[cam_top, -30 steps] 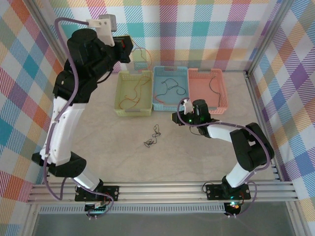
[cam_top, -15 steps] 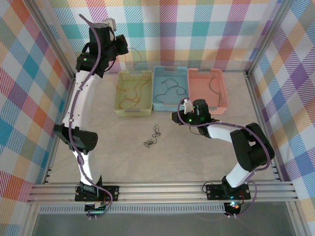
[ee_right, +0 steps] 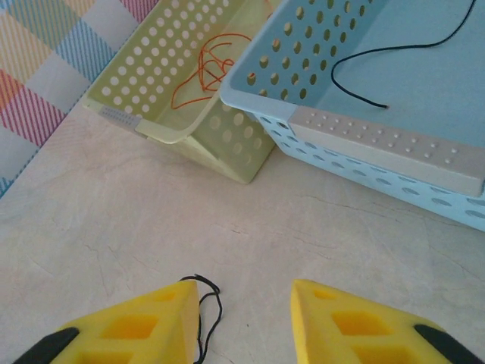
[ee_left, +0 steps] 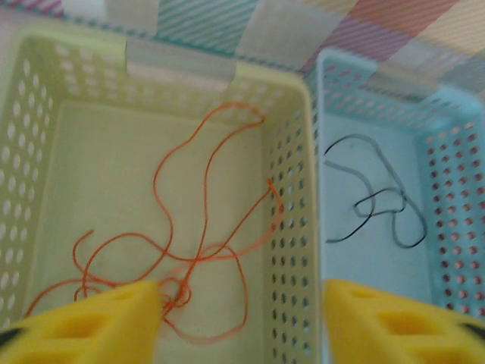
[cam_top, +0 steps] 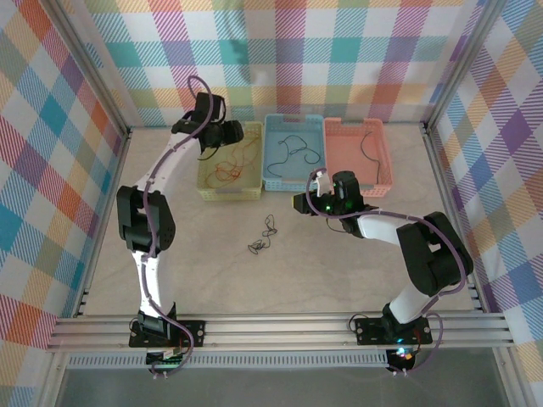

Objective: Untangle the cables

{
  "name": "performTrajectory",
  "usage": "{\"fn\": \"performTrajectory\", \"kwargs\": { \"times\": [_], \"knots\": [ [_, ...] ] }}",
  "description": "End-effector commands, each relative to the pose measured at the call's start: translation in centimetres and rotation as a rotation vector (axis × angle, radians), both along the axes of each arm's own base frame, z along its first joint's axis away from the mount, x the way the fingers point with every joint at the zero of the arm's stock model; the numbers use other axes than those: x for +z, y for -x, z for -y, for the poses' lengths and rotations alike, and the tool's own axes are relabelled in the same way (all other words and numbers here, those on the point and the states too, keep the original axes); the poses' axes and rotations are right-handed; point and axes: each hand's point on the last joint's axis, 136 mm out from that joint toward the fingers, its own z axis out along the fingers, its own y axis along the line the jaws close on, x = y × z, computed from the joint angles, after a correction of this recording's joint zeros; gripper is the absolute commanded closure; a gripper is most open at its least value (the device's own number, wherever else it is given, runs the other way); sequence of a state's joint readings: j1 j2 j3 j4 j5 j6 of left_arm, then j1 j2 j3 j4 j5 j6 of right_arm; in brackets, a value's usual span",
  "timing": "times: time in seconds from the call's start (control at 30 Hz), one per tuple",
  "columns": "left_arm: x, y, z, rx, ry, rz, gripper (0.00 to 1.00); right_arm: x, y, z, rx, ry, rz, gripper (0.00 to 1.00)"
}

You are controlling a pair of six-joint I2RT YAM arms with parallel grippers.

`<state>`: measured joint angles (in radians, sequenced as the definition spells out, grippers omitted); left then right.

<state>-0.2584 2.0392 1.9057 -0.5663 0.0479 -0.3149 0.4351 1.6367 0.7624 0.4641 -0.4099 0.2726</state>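
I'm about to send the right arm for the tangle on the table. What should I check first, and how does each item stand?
1. left gripper open, nothing between its fingers: ok.
2. orange cables lying inside the green basket: ok.
3. right gripper open and empty: ok.
4. black tangle lying free on the table, outside the green basket: ok.
5. Cable centred between the right gripper's fingers: not ok; a black strand lies close by one finger, off centre.
6. How many cables the black tangle holds: cannot tell.
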Motion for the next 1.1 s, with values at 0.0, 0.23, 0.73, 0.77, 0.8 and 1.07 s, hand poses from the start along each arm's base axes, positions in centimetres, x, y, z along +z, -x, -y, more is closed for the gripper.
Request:
{"fn": "performTrajectory", "kwargs": {
  "times": [0.0,0.23,0.73,0.77,0.8,1.07],
  "knots": [
    [1.7,1.3,0.0,-0.006,0.056,0.021,0.1,1.4,0.9,-2.0,0.106,-0.03,0.045,0.56],
    [5.4,6.7,-0.5,-0.015,0.143,0.097,0.03,-1.0,2.8,-5.9,0.288,0.115,0.018,0.53],
    [5.9,21.4,0.5,-0.163,0.353,0.152,0.13,-5.1,2.7,-7.9,0.493,0.271,-0.001,0.42],
    [5.7,21.9,0.5,-0.17,0.358,0.148,0.14,-5.4,2.8,-7.9,0.517,0.287,0.001,0.41],
    [5.6,22.4,0.7,-0.181,0.364,0.143,0.14,-5.5,2.9,-7.9,0.544,0.302,0.009,0.4],
    [5.8,24.7,0.3,-0.211,0.359,0.152,0.16,-5.8,3.5,-8.0,0.696,0.362,0.03,0.38]
  ]
}}
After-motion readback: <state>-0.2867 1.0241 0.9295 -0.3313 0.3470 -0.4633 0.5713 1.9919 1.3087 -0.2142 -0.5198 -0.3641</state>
